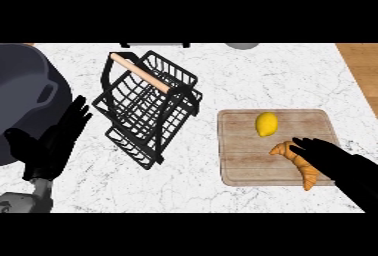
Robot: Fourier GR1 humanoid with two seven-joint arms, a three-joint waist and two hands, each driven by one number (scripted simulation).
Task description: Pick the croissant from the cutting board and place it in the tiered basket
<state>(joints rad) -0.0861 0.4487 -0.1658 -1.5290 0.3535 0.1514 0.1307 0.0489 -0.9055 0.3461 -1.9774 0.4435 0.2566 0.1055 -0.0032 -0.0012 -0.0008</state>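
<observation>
Head view: right hand fingers straight, touching golden curved croissant on wooden cutting board; left hand open, resting beside black wire tiered basket.

The right hand covers part of the croissant near the cutting board's right edge — whether its fingers touch the pastry cannot be told. A dark pot at the counter's left edge is cut off — as is a grey object at the far edge.
</observation>
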